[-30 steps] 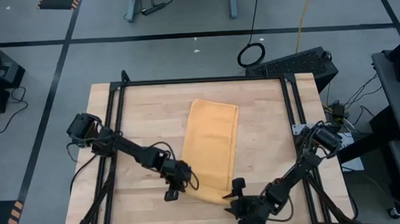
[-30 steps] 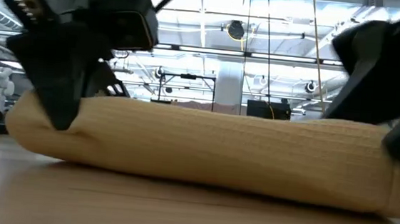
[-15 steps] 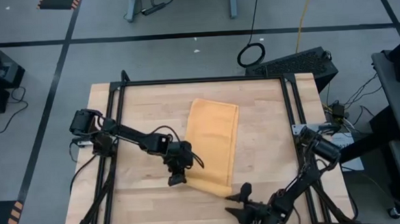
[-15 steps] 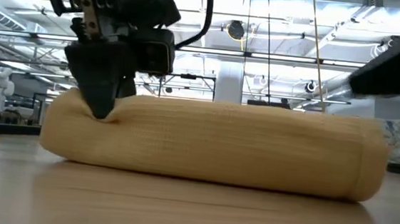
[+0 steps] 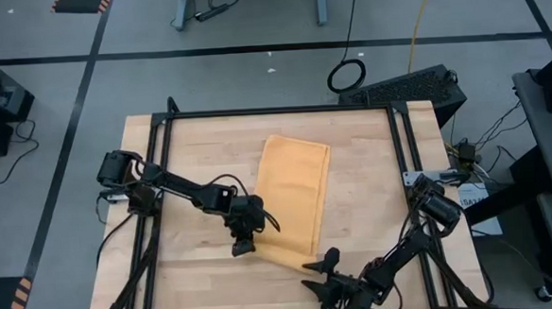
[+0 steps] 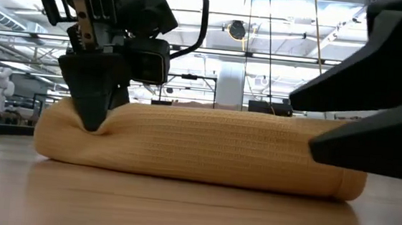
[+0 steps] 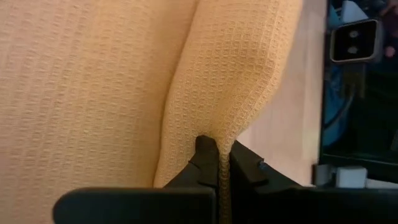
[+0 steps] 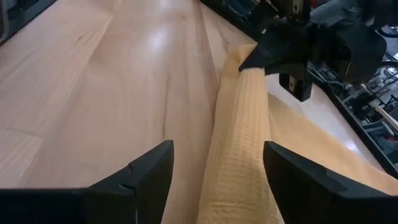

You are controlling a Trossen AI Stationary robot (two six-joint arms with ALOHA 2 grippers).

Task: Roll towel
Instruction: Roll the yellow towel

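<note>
I had the towel (image 5: 295, 196) lying on the table (image 5: 372, 178) a little toward the far edge of centre, its long axis running from far edge to near edge, with the near end already curled into a short roll (image 6: 198, 145). That roll lay crosswise, parallel to the near edge, and the flat part stretched away from it toward the far edge.

The left gripper (image 5: 244, 239) was pressed together, pinching the cloth at the left end of the roll; in the wrist view its fingers (image 7: 208, 163) bit into a raised fold. The right gripper (image 5: 322, 271) stood spread and held nothing. It sat just off the right end of the roll, on the near-edge side, with the roll's end lying between its fingers (image 8: 146, 171) but apart from them.

So only one end was held, and I judged the next turn depended on the right gripper closing on its end, since the roll had to travel away from both grippers along the towel's length. The left arm was the one already on the cloth; the right was near but not yet touching.
</note>
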